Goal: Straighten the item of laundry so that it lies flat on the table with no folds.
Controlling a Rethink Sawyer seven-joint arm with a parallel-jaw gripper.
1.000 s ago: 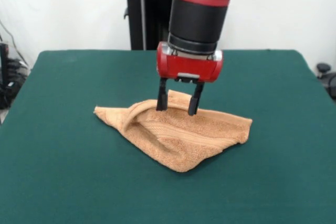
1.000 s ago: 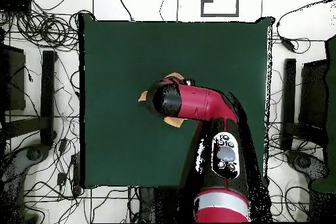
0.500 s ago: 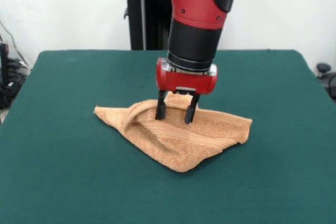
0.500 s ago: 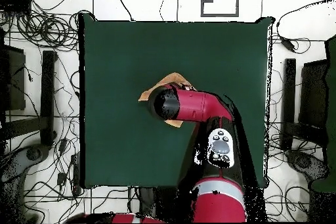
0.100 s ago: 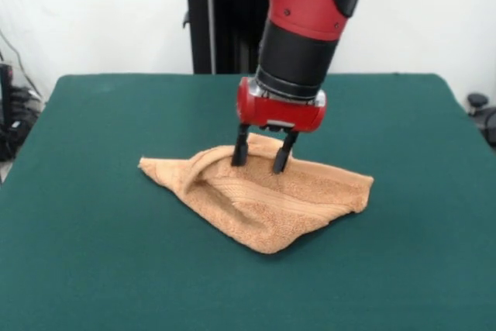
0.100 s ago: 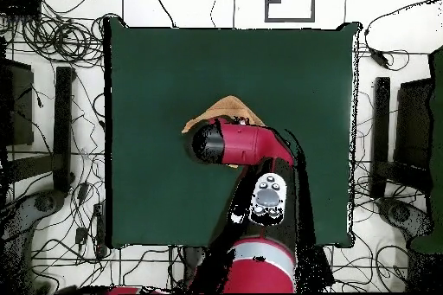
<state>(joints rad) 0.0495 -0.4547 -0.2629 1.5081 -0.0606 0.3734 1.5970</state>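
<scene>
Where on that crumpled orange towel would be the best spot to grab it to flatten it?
Probably the raised ridge on the orange-tan terry towel, towards its pointed end in the front view. It stands up off the dark green felt table, so an open tool coming straight down could straddle it and pinch. The flatter corners offer less to hold.

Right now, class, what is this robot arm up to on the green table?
The red Sawyer arm has its gripper open, fingers astride a raised fold of the orange-tan terry towel. The towel lies crumpled, folded over itself near the middle of the green table, so it is not yet flat.
</scene>
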